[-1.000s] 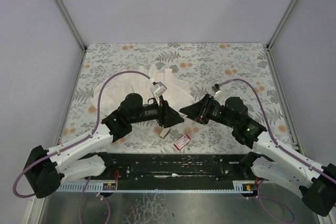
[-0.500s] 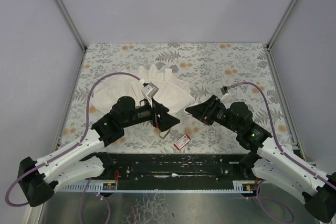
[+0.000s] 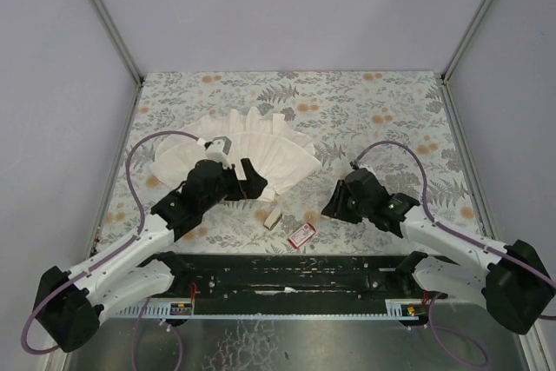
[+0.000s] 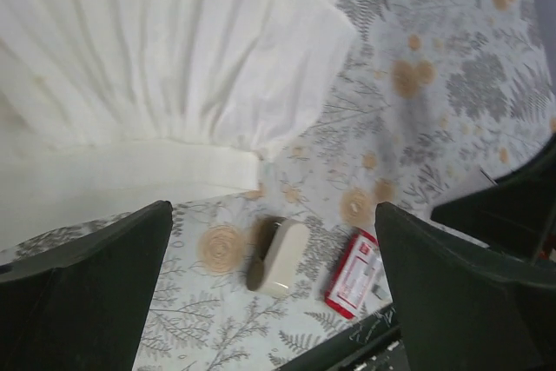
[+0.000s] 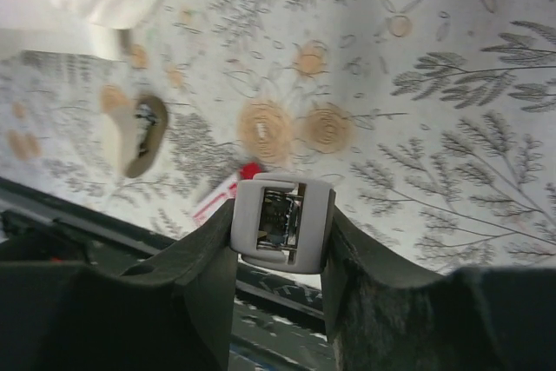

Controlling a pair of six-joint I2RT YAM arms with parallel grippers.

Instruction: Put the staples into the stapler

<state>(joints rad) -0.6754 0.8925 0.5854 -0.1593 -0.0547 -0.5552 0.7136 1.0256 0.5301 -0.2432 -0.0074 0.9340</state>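
Drawn back toward 8 o'clock since a second ago, the left gripper [image 3: 254,180] now hangs with its jaws spread wide and nothing between them. The right gripper [image 3: 334,204] has swung lower and nearer the front edge.

The right fingers are pinched onto a miniature silvery-grey metal stapler [image 5: 280,223], seen end-on and clamped across its two sides.

On the leaf-patterned table [image 3: 391,102], at about 6 o'clock of its centre, lies a small pale beige card tray [image 3: 272,217]. A matchbox-sized red box with a white label [image 3: 301,234] sits just beside the tray at its 4 o'clock, not touching it. A big white pleated cloth [image 3: 252,145] spreads out at the tray's 11 o'clock.

The staples are too small to pick out. The wrist views show only something dark in the tray's open side, so I judge they are in there — I cannot confirm it.

A staple strip should be very light, thin and brittle. Bent or squeezed hard, it would likely snap into pieces. The safest hold would be a gentle pinch across its long edges near the middle, keeping it straight.

The card tray weighs almost nothing and would probably skid when nudged, so it may need steadying. The stapler is stiff, smooth metal and could twist in the grip, and its hinged top has not yet been opened.
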